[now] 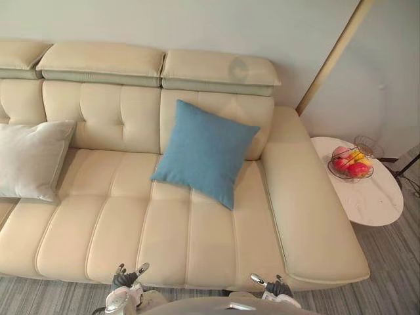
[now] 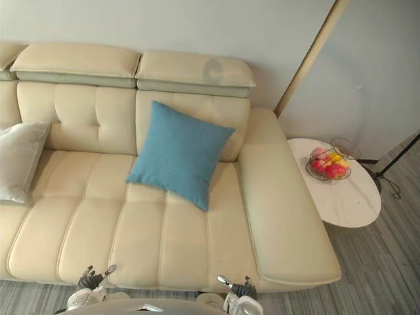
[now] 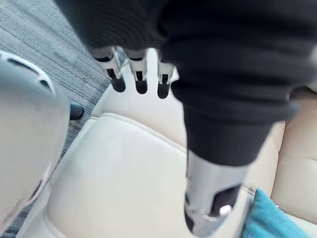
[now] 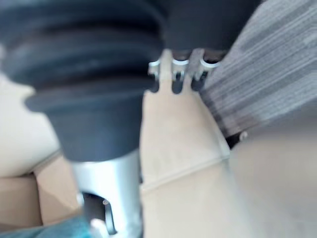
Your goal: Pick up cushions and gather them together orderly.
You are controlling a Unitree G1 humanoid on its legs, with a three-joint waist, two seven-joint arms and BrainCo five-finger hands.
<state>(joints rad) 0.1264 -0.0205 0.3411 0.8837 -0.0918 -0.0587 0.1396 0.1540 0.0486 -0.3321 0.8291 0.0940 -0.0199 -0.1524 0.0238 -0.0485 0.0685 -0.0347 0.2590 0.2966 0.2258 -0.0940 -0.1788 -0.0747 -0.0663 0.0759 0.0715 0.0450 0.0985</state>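
Blue cushion [image 1: 205, 152], square, woven fabric. Left eye view: it is tilted onto one corner and leans against the backrest of the cream leather sofa [image 1: 125, 226], on the seat section next to the right armrest. Pale grey cushion [image 1: 31, 159], square, fabric: it leans against the backrest at the left edge, well apart from the blue cushion, with a bare seat between them. Left hand [image 1: 125, 281] and right hand [image 1: 273, 286]: both are low at the sofa's front edge and touch neither cushion.

Right eye view: a round white side table [image 2: 348, 200] stands just beside the right armrest on grey striped carpet [image 2: 380, 275]. A wire basket of fruit [image 2: 328, 165] sits on the table.

Left wrist view: the fingers [image 3: 141, 82] are straight, side by side in a row, with the thumb [image 3: 210, 203] held apart, and they grasp nothing. Cream seat lies beyond them, and a corner of the blue cushion [image 3: 270, 218] shows past the thumb.

Right wrist view: the fingers [image 4: 177, 82] are straight in a close row, the thumb [image 4: 111, 198] is apart, and the hand is empty over the sofa's front edge and the carpet.
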